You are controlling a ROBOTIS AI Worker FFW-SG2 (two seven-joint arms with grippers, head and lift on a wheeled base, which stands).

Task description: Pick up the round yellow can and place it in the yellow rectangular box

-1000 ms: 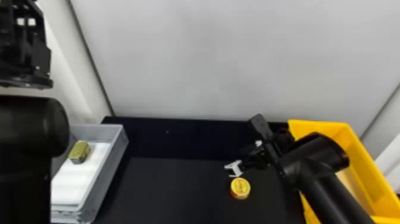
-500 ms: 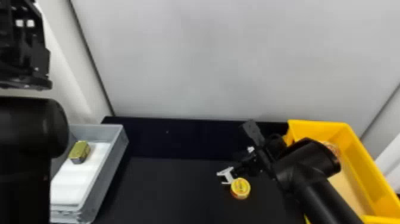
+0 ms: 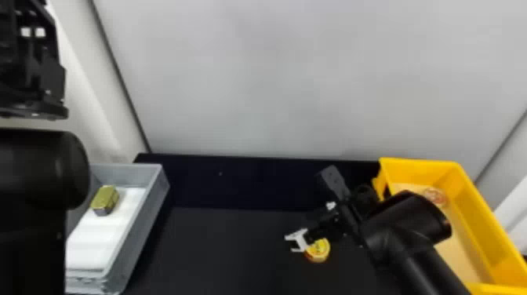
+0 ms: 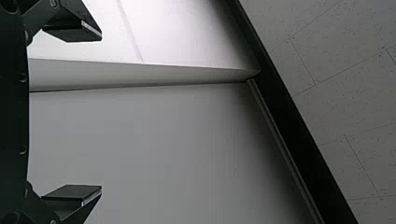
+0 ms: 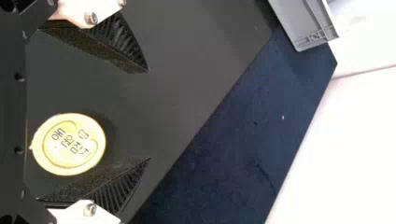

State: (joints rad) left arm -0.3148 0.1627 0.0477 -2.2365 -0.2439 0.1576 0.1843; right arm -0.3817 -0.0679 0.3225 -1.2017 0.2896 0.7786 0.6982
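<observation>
Dark lettering runs across the pale yellow lid of the round yellow can [image 5: 70,144], set within a curved outline, and a small raised mark shows on the rim of the grey bin [image 3: 159,176] in the right wrist view. The can sits lid up on the black worktop [image 3: 235,251], outside the yellow rectangular box [image 3: 419,162] and well apart from it. The right hand [image 3: 313,229] is over it with fingers spread, and the can lies between them, nearer one finger than the other; it is hard to be sure whether that nearer finger touches it.

The right arm [image 3: 415,235] stands in the way at the yellow box, crossing over the side nearest the can. Inside, on a pale base, lies a round, reddish item [image 3: 434,195], too blurred to name.

At the robot's left, the grey bin has a white lining [image 3: 106,235] with a gold-green block-shaped tin [image 3: 105,198] on it. The left arm [image 3: 43,168] hides part of that bin. The left hand [image 3: 31,74] is raised at that side, its fingers wide apart and nothing between them. A pale wall [image 3: 294,78] rises behind the worktop.
</observation>
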